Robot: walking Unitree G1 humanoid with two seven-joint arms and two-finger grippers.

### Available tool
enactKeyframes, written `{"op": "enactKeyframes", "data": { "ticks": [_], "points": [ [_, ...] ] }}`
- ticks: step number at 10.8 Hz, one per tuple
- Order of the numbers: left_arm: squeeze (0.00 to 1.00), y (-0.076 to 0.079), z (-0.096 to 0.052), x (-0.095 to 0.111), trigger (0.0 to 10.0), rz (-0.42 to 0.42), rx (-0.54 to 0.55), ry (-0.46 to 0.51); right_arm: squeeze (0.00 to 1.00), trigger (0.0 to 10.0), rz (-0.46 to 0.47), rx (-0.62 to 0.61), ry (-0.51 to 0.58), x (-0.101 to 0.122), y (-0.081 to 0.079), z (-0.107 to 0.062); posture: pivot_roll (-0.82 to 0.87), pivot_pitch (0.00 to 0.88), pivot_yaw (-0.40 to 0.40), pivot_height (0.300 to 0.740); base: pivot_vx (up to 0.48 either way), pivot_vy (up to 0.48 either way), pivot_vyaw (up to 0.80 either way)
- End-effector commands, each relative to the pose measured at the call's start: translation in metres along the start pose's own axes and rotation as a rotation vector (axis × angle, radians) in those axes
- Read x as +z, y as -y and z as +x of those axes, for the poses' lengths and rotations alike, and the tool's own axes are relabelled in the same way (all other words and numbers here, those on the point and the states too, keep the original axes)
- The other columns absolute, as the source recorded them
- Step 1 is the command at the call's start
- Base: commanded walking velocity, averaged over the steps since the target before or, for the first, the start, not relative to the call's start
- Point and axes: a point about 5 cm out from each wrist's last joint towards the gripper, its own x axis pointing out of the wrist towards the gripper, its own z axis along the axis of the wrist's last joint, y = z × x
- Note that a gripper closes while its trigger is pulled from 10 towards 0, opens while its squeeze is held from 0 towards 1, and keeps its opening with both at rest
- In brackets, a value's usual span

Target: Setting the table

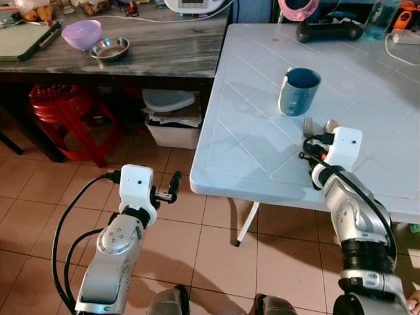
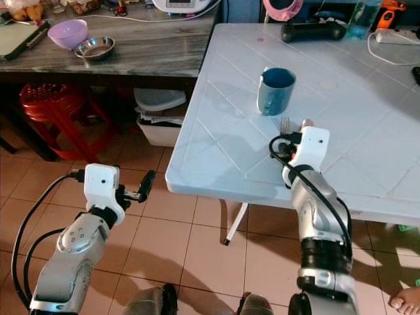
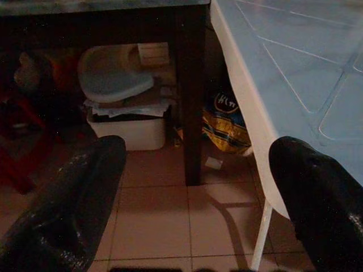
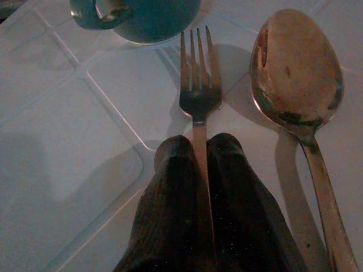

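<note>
Left arm: nearest the camera; left pincer (image 1: 172,186) hangs off the tabletop edge over the tiled floor (image 1: 39,216), fingers (image 3: 68,204) wide apart and holding nothing. Judged idle, kept low and clear so as not to foul the work on the right.
Side counter: purple bowl (image 1: 81,33) and steel bowl (image 1: 109,48) sit just beside each other on the grey tabletop (image 1: 157,49), well apart from the place being laid. Judged not yet brought over.
Under the counter: red stool (image 1: 62,108) and a white bin (image 1: 172,128) of papers; no part in the task.
White tabletop: (image 1: 236,144) carries the setting near its front edge, within the right arm's reach.
Cup: teal cup (image 1: 298,90) stands upright, just beyond the cutlery, handle toward the robot's left.
Right pincer: (image 4: 198,153) low over the tabletop, fingers (image 4: 170,192) together and clamped on the fork handle.
Fork: (image 4: 197,85) lies along the pincer's line, tines pointing at the cup. Judged held thin-side so it can be laid flat and straight.
Spoon: (image 4: 295,73) lies bowl-up just beside the fork on its right, roughly parallel, not touching it.
Step in hand: judged aligning the fork alongside the spoon before release.
</note>
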Motion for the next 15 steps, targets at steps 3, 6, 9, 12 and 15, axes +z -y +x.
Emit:
{"op": "enactKeyframes", "data": {
  "ticks": [3, 6, 9, 12, 15],
  "points": [
    [0.00, 0.002, 0.002, 0.001, 10.0, -0.024, -0.045, 0.009, 0.00, 0.0, 0.067, 0.013, -0.101, -0.034, -0.021, -0.016, 0.02, 0.114, 0.094, 0.740, 0.000, 0.000, 0.00],
    [0.00, 0.005, 0.003, -0.003, 10.0, -0.018, -0.053, 0.008, 0.00, 0.0, 0.137, 0.081, -0.063, -0.041, -0.052, -0.034, 0.01, 0.072, 0.082, 0.740, 0.000, 0.320, 0.00],
    [0.00, 0.008, 0.005, -0.004, 10.0, -0.017, -0.060, 0.024, 0.00, 0.0, 0.060, 0.155, 0.018, -0.032, -0.064, -0.041, 0.00, 0.047, 0.067, 0.740, 0.000, 0.480, 0.00],
    [0.00, 0.018, 0.013, 0.003, 10.0, 0.016, -0.090, 0.076, 0.00, 0.0, 0.028, 0.109, 0.150, -0.019, -0.060, -0.044, 0.00, 0.025, 0.055, 0.740, 0.000, 0.464, 0.00],
    [0.00, 0.018, 0.021, 0.010, 10.0, 0.024, -0.075, 0.122, 0.00, 0.0, -0.008, 0.066, 0.201, -0.019, -0.050, -0.048, -0.01, 0.006, 0.054, 0.740, 0.160, 0.417, 0.00]
  ]
}}
